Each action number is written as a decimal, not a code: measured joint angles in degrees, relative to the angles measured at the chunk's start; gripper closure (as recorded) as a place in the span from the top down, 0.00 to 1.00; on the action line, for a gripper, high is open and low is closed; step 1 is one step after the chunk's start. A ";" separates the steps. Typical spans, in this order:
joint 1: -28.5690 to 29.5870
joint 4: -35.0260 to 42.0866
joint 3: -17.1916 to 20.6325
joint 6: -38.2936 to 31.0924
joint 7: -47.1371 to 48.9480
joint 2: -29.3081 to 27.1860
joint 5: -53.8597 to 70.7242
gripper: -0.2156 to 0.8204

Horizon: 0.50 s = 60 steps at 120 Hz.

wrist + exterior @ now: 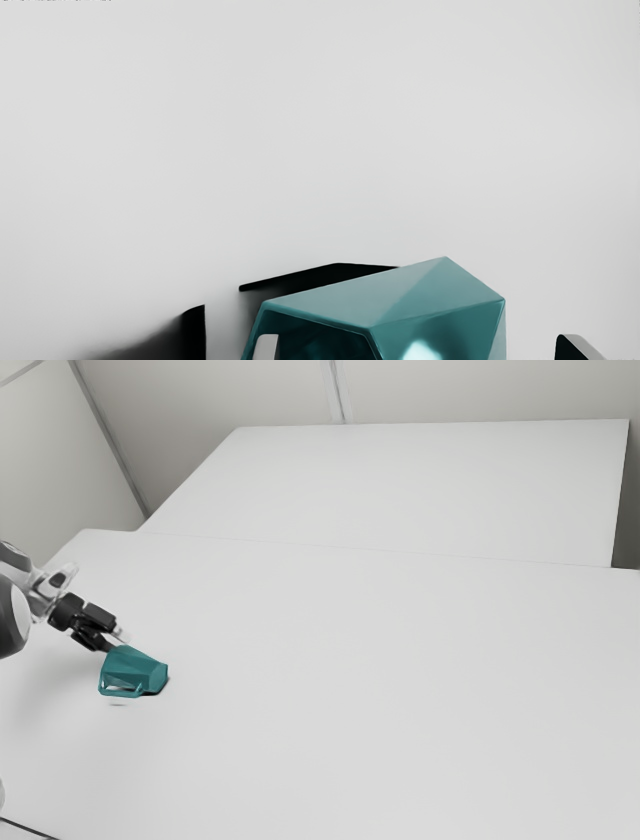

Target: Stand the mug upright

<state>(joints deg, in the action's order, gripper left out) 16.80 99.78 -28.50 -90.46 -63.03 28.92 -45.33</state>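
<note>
Since the mug lay tipped on its side on the counter, it was not upright as the task wanted. Its handle faced the camera in the exterior view, and its open mouth was turned toward one side of the tool. The body looked hard and stiff, with flat, glossy facets. I judged it fairly light, though its weight could not be seen; the smooth sides might well have slipped under a slanting grip, and if it was ceramic, a knock could have chipped it. The wall near the mouth seemed a sound place to take hold, or two opposite sides of the body, with the handle kept clear of the pinch.

Just beside the mug, the tool stood with its two fingers well apart, clamped on nothing. One finger was at the mouth, perhaps reaching a little inside it, though I could not tell; the other finger stood past the body with bare counter showing between them. Farther out, the arm came in from the exterior view's left.

Counted up, there were one mug with one handle, one tool with two fingers, one arm, one counter, and one more pale surface beyond it.
</note>
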 joint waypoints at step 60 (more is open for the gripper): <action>0.31 1.63 0.07 0.95 -3.81 -0.87 -0.23 0.79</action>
<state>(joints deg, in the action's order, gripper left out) 17.10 101.41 -28.44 -89.52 -66.84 28.05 -45.56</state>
